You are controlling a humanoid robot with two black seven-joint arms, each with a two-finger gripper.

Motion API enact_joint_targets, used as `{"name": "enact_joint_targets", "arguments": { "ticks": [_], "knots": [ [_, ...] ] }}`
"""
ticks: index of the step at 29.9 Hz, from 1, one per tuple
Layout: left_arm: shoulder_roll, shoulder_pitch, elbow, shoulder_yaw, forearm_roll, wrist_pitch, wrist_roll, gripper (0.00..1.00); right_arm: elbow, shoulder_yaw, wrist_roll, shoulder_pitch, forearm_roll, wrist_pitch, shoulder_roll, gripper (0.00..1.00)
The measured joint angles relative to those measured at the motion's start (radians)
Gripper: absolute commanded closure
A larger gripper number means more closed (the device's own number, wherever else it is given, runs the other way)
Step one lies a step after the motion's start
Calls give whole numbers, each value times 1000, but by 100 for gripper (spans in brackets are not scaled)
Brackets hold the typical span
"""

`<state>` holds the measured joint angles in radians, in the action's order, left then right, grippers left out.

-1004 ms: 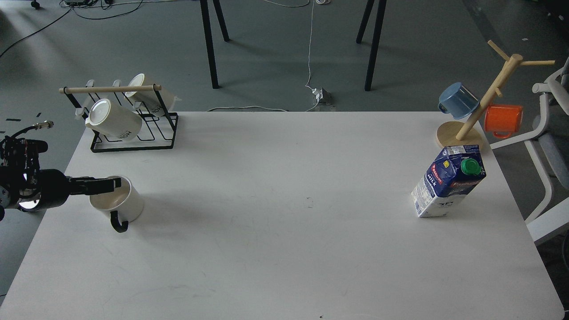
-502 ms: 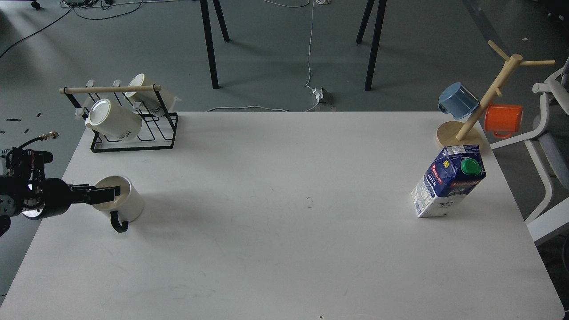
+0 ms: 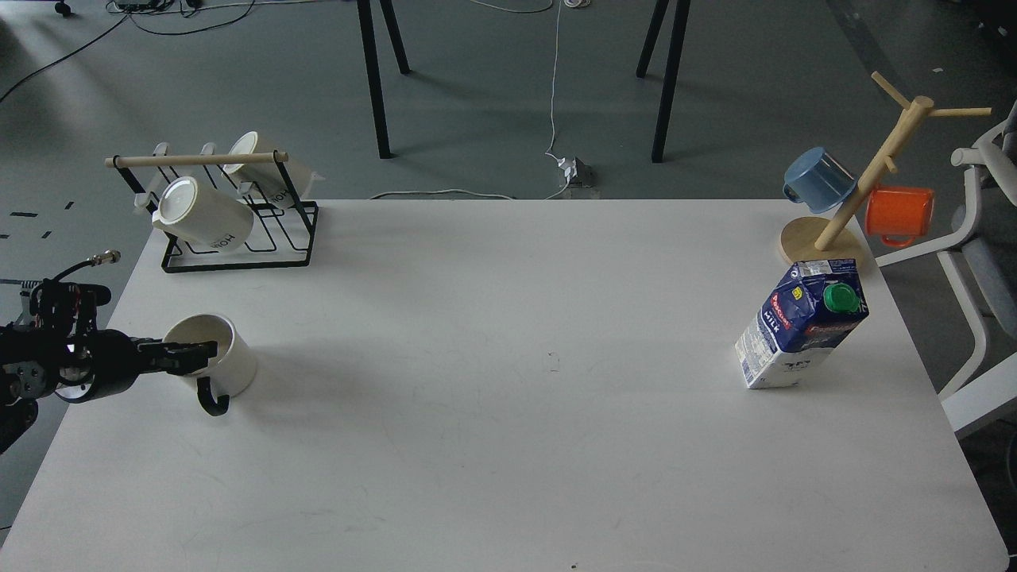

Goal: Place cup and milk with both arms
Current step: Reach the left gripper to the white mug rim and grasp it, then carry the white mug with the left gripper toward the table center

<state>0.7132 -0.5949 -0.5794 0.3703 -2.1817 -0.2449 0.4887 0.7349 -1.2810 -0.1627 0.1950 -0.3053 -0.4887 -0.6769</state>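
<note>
left gripper (image 3: 208, 349) at cup (image 3: 213, 364) rim, 9 o'clock side, fingers indistinct so can't tell its state | handle at 6 | milk (image 3: 801, 324) far at 3 o'clock, untouched | my right arm out of view

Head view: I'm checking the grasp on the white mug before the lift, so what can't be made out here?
- Left claw: its dark fingers lie across the near rim of the cup, too small to tell whether they pinch the rim.
- The cup's printed side: faces away.
- Right claw: outside the frame.
- Milk carton: its far faces are hidden by its own body.
- Left arm: cut off by the left edge.
</note>
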Motion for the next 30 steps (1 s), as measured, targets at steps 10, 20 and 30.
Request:
{"name": "enact_joint_targets", "arguments": {
  "ticks": [10,20,30],
  "knots": [
    [12,-6,-1,-5,0,10,0,94,0,0,0,-2,0,0,-1,0],
    [15,-32,-38,1,0,35,0,94,-2,1,0,-9,0,0,-1,0],
    [-65,-214,-416,2,0,-178,0,94,-3,1,0,-8,0,0,2,0]
  ]
}}
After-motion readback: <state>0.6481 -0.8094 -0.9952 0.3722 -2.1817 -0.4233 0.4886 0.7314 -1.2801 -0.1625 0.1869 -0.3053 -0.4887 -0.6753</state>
